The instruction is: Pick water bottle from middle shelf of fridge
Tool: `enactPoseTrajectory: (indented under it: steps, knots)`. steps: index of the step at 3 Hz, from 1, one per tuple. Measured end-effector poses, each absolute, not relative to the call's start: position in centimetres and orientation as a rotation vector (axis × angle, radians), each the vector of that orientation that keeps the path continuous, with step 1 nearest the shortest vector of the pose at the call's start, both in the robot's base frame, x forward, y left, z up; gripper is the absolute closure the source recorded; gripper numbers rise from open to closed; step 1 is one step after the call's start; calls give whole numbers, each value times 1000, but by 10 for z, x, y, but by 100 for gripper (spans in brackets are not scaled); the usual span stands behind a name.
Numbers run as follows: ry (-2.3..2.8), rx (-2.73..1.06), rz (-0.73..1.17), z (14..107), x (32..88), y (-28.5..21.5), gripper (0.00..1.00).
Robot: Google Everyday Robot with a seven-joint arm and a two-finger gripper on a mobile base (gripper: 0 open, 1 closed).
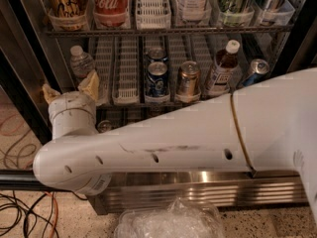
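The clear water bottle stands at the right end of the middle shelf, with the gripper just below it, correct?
No. The camera view shows the small clear ribbed water bottle with white cap at the left end of the grey wire middle shelf, not the right. The gripper is just below it.

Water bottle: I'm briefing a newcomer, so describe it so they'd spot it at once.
In the fridge, look at the middle shelf, far left end. The water bottle is small, clear and white-capped, just above the open gripper; the other white-capped bottle, further right, holds brown liquid.
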State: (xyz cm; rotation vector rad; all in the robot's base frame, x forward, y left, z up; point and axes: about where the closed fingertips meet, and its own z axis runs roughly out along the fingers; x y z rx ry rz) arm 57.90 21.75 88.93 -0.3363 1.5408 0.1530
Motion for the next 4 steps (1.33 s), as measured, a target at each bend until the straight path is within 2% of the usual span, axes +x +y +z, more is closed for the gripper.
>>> enactPoseTrajectory:
  steps: [1,2,3,4]
  knots:
    - [1541,-292,89,892,584,197,25]
    - [1532,-262,93,900,563,190,10]
    - [1531,-262,96,901,561,191,0]
    - [1531,-262,96,901,561,191,0]
